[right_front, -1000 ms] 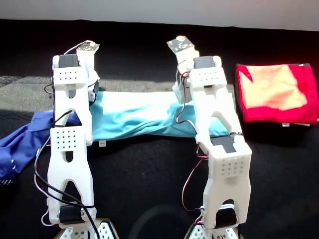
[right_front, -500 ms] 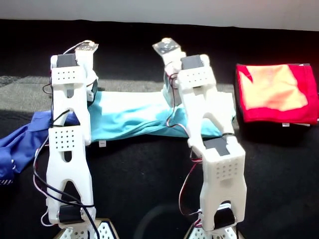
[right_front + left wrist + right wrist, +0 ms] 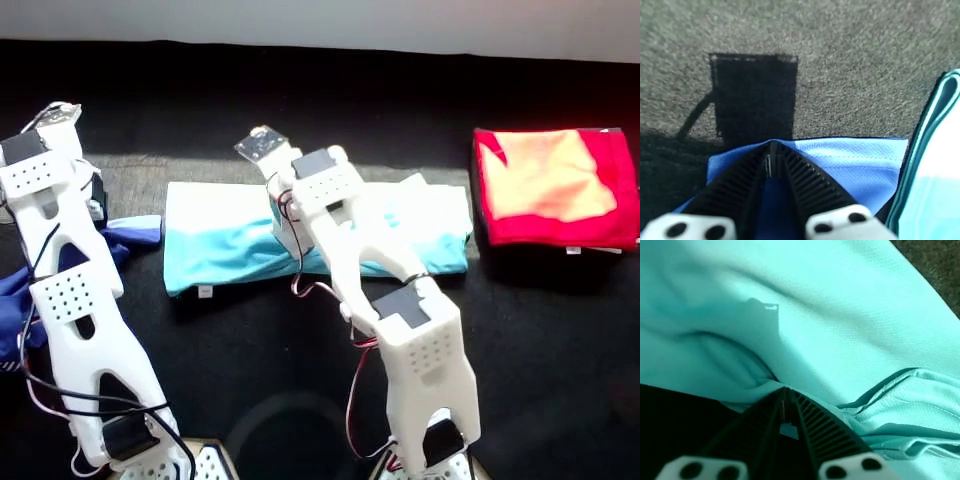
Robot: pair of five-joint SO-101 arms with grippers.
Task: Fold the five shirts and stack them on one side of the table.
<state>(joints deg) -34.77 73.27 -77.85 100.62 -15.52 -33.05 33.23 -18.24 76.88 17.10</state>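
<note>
I was folding the teal shirt (image 3: 220, 240) lying across the middle of the surface (image 3: 300, 120).
My right claw (image 3: 785, 390) was clamped on its cloth near the middle; my left claw (image 3: 771, 146), jaws together, was moving left with the blue shirt's (image 3: 850, 160) edge. I judged the gripped layer should land edge-to-edge before release.

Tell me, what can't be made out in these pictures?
Most of the blue shirt: high view, behind the left arm and cut by the edge.
Middle of the turquoise shirt: high view, under the right arm.
Shirts beneath the red shirt: high view, covered by it.
</note>
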